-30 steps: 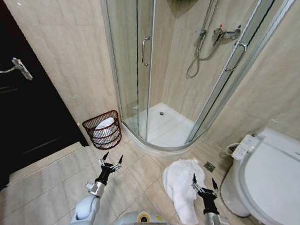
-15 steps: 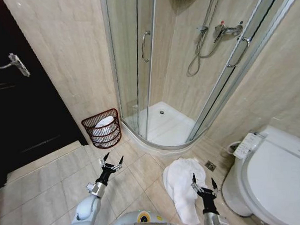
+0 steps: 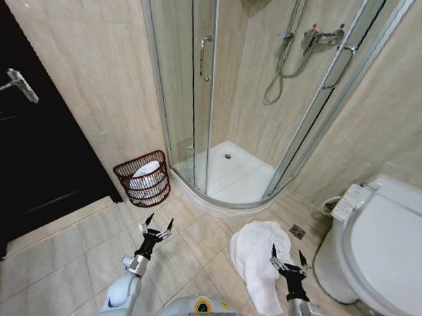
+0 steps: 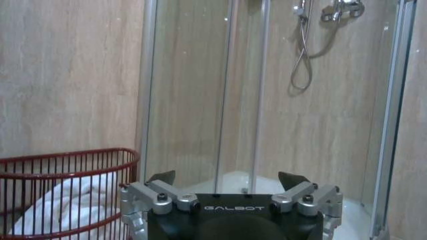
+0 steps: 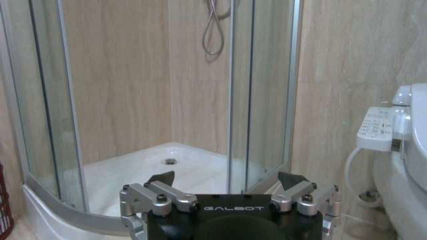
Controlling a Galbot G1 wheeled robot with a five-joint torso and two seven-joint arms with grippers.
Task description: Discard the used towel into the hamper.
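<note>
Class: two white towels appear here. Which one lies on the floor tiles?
The crumpled white towel beside the right gripper, near the toilet; the other towel sits inside the hamper.

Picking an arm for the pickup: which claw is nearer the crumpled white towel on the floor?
Right. The right claw hovers open at the crumpled white towel's edge; the left claw hangs open nearer the reddish-brown wire hamper.

Tiled floor (image 3: 66, 264) — white towel (image 3: 255, 261), hamper (image 3: 144, 178) on it.

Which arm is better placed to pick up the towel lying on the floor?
Right. The open right gripper hovers at the edge of the towel; the left gripper, also open, sits nearer the hamper.
</note>
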